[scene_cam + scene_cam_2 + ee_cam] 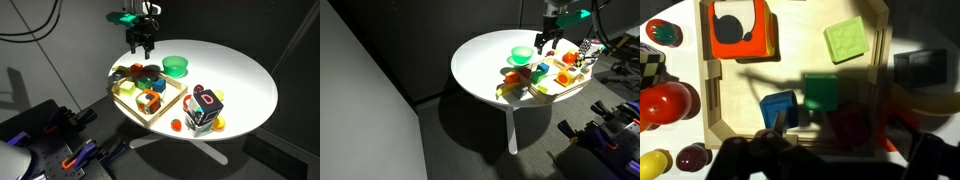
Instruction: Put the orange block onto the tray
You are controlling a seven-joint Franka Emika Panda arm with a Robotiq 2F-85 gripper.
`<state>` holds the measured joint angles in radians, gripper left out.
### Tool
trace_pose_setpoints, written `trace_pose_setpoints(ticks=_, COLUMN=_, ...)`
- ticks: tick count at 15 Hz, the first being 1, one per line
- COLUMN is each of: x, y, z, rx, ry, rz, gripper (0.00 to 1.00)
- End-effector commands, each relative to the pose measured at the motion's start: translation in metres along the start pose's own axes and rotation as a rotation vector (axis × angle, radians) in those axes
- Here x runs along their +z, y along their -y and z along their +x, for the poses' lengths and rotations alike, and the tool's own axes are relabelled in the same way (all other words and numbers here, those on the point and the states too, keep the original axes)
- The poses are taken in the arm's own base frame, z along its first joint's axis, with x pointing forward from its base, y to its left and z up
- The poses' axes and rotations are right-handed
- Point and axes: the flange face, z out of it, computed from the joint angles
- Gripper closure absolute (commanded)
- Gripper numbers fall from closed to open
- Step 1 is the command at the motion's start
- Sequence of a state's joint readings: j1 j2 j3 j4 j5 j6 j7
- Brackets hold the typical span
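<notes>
Gripper (pixel 830 160) hovers above tray (pixel 710 90), jaws open; orange block outside tray, by the banana, so you risk grabbing the patterned orange-red block (pixel 762 40) in tray's corner.

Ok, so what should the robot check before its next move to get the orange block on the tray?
1. Pincer above the tray: ok.
2. The orange block held in the pincer: not ok; it lies outside the tray, by the banana.
3. Bare wood free in the tray: ok, between the patterned orange-red block and the light green block.
4. Spot right under the pincer free: not ok, the blue block and the green block seem to lie there.
5. Green bowl outside the tray: ok.
</notes>
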<state>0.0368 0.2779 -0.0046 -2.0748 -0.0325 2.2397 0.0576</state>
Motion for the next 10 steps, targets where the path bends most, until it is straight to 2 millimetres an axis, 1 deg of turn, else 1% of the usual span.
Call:
trace_pose_setpoints(ticks=1, x=0.014, y=0.02, z=0.019, rx=-0.059, ry=0.008, rz=-0.004, gripper=0.0)
trace_pose_setpoints(ticks=4, x=0.026, y=0.041, z=0.029, rx=-0.107, ry=0.019, rz=-0.011, gripper=0.0)
trace_pose_setpoints(ticks=10, x=0.041, y=0.082, z=0.052, rx=-0.222, ry=0.004, rz=-0.059, gripper=0.0)
